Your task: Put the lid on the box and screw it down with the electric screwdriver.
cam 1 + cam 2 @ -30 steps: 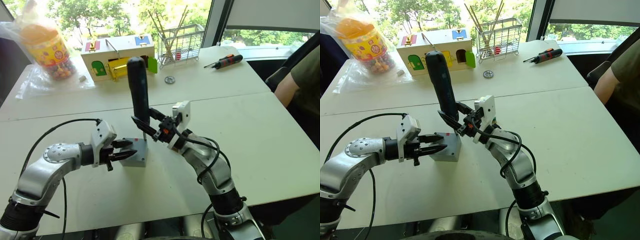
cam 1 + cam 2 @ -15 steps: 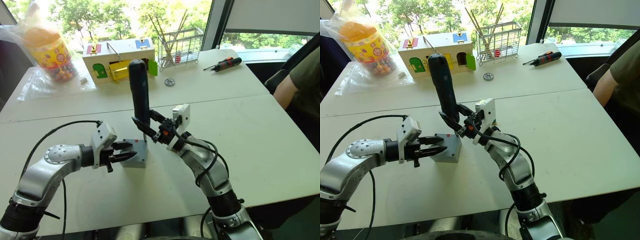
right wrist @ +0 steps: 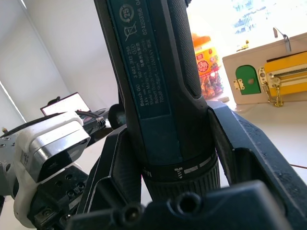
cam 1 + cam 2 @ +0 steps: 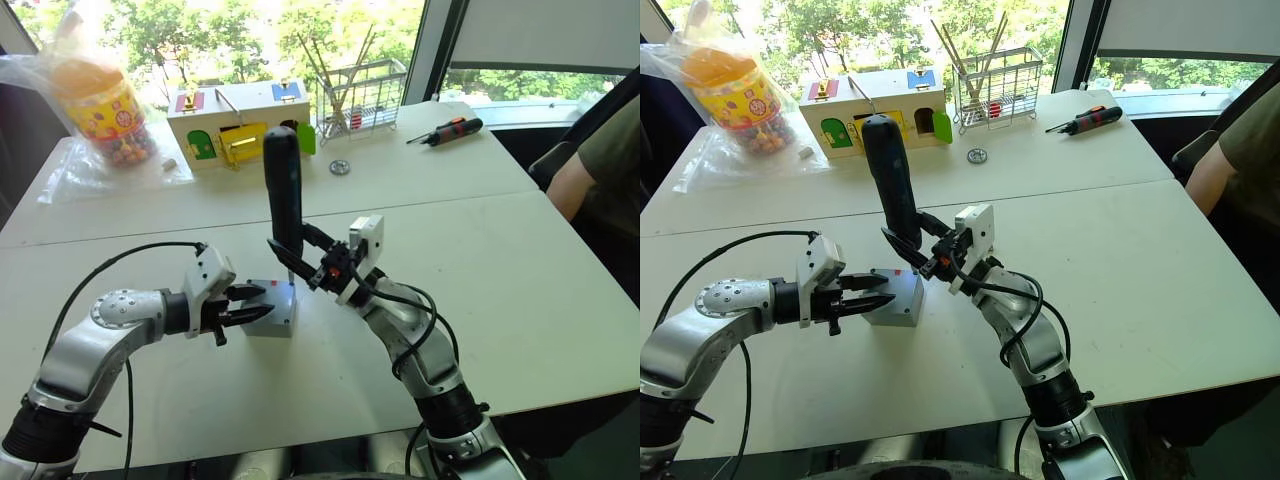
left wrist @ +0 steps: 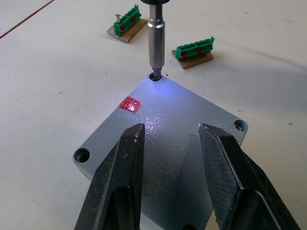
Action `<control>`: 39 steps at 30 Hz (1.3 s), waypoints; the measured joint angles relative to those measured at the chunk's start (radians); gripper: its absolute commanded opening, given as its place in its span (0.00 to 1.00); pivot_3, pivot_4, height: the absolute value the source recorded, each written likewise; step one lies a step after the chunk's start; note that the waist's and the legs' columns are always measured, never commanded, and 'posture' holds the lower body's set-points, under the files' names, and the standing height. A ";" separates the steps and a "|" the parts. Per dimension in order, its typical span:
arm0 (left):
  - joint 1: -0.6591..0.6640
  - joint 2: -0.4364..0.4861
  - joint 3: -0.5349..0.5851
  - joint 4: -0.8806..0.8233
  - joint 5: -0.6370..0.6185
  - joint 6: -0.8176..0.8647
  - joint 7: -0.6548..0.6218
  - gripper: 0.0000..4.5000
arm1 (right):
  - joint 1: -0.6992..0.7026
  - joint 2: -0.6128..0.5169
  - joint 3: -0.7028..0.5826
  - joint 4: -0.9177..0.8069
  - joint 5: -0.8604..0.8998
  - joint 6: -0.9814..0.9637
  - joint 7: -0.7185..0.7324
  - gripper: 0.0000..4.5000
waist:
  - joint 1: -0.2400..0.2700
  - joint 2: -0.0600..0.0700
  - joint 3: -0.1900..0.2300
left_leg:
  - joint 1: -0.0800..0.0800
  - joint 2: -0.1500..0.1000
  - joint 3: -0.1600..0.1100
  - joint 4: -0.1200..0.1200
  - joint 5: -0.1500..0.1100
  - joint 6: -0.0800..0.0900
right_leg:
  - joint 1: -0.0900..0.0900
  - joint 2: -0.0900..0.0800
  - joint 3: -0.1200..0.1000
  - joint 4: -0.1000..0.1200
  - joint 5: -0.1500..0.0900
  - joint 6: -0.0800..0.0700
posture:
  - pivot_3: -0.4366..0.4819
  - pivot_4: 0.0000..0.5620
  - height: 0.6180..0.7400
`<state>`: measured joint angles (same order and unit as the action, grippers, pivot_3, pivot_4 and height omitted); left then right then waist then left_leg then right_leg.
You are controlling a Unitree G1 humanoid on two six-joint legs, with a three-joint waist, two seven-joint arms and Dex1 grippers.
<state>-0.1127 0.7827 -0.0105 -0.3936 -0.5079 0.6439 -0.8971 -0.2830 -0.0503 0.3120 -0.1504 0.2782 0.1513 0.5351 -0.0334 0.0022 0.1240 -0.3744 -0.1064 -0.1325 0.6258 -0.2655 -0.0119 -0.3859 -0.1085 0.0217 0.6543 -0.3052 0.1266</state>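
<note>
So not much has moved over the last second, honestly. The right gripper [image 4: 303,257] is still clamped around the lower end of the electric screwdriver [image 4: 283,187], which stands nearly upright, same as a moment ago, maybe a touch straighter. Its metal bit [image 5: 155,36] sits right in one corner screw hole of the lid [image 5: 168,139], and a bluish glow from the tool falls on the grey surface beside the red mark [image 5: 130,103].

The lid is already seated on the box [image 4: 271,308], which sits on the white table [image 4: 520,260] between the two arms. The left gripper [image 4: 252,303] keeps its two fingers spread, lying over the near part of the lid; I can't tell if they actually press on it or just hover.

My read: one corner is being driven right now, and since nothing has shifted, the box is holding steady. In the left wrist view the right corner hole already has a screw in it, but the left one looks empty, so there's plenty left to do.
</note>
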 measured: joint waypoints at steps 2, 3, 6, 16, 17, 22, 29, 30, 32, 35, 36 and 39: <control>0.000 0.000 -0.001 0.000 0.003 0.000 0.000 0.40 | 0.001 0.000 0.001 0.005 -0.001 -0.008 0.002 0.40 | 0.000 0.000 -0.001 | 0.000 0.000 0.000 0.000 0.000 0.000 | 0.000 0.000 0.000 -0.001 0.000 0.000 | 0.48 0.27 1.00; 0.000 0.000 -0.001 0.000 0.003 0.000 0.000 0.40 | 0.001 0.000 0.001 0.005 -0.001 -0.009 0.003 0.40 | 0.001 0.000 -0.001 | 0.000 0.000 0.000 0.000 0.000 0.000 | 0.000 0.000 0.000 -0.001 0.000 0.000 | 0.48 0.27 1.00; -0.001 -0.001 -0.003 0.000 0.003 0.000 0.000 0.40 | 0.001 0.001 0.001 0.006 -0.001 -0.010 0.002 0.40 | 0.002 0.001 -0.001 | 0.000 0.000 0.000 0.000 0.000 0.000 | 0.001 0.000 0.000 -0.001 0.000 0.000 | 0.48 0.27 1.00; -0.006 -0.004 -0.010 0.001 0.005 -0.002 0.001 0.40 | -0.008 0.001 -0.002 0.001 -0.001 -0.001 -0.008 0.40 | 0.016 0.001 -0.001 | 0.000 0.001 0.000 -0.001 0.000 0.000 | 0.000 0.002 0.001 -0.003 0.000 0.000 | 0.48 0.27 1.00; -0.008 -0.004 -0.011 0.001 0.005 -0.001 0.002 0.40 | -0.011 0.001 -0.004 -0.006 0.000 0.010 -0.012 0.40 | 0.017 0.001 -0.001 | 0.000 0.001 0.000 -0.002 0.000 0.000 | 0.000 0.002 0.001 -0.003 0.000 0.000 | 0.48 0.27 1.00; -0.012 -0.005 -0.012 0.001 0.004 -0.002 -0.004 0.40 | -0.046 -0.014 -0.036 -0.096 0.046 0.165 -0.043 0.40 | 0.020 0.002 0.001 | -0.001 0.001 0.000 -0.002 0.000 0.000 | -0.001 0.002 0.001 -0.004 0.000 0.000 | 0.48 0.27 1.00; -0.045 0.046 0.035 0.023 -0.070 0.062 -0.068 0.40 | -0.295 -0.044 -0.241 -0.329 0.361 0.568 -0.178 0.40 | 0.016 0.002 0.011 | -0.019 0.002 -0.001 0.002 0.005 -0.008 | -0.014 0.001 0.001 0.001 0.001 -0.001 | 0.48 0.27 1.00; -0.060 0.054 0.039 0.038 -0.080 0.080 -0.076 0.40 | -0.349 -0.053 -0.293 -0.350 0.421 0.601 -0.200 0.40 | 0.016 0.003 0.012 | -0.019 0.002 -0.001 0.001 0.005 -0.008 | -0.017 0.001 0.001 0.001 0.000 -0.001 | 0.48 0.27 1.00; -0.094 0.065 0.060 0.057 -0.106 0.110 -0.087 0.40 | -0.434 -0.073 -0.382 -0.381 0.520 0.644 -0.239 0.40 | 0.019 0.001 0.013 | -0.019 0.002 -0.003 0.001 0.005 -0.008 | -0.017 0.001 -0.001 -0.001 0.000 -0.001 | 0.48 0.27 1.00; -0.165 0.064 0.067 0.073 -0.122 0.130 -0.093 0.40 | -0.442 -0.080 -0.430 -0.354 0.599 0.718 -0.313 0.40 | 0.016 0.000 0.014 | -0.019 0.001 -0.002 0.002 0.005 -0.008 | -0.017 0.000 0.000 -0.001 0.001 -0.001 | 0.48 0.27 1.00; -0.184 0.062 0.068 0.073 -0.130 0.134 -0.094 0.40 | -0.442 -0.088 -0.434 -0.338 0.613 0.748 -0.336 0.40 | 0.016 0.000 0.015 | -0.019 0.001 -0.002 0.002 0.005 -0.007 | -0.016 -0.001 0.000 0.000 0.001 -0.001 | 0.48 0.27 1.00; -0.231 0.053 0.070 0.073 -0.148 0.139 -0.092 0.40 | -0.442 -0.165 -0.440 -0.294 0.660 0.871 -0.384 0.40 | 0.015 0.001 0.016 | -0.022 0.001 -0.001 0.002 0.005 -0.008 | -0.015 -0.002 0.000 0.000 0.001 -0.001 | 0.48 0.27 1.00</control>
<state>-0.3433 0.8359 0.0599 -0.3205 -0.6559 0.7829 -0.9892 -0.7247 -0.2148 -0.1277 -0.4448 0.9386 1.0221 0.1515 -0.0182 0.0034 0.1404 -0.3960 -0.1059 -0.1335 0.6279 -0.2604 -0.0196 -0.4013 -0.1105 0.0219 0.6544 -0.3047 0.1261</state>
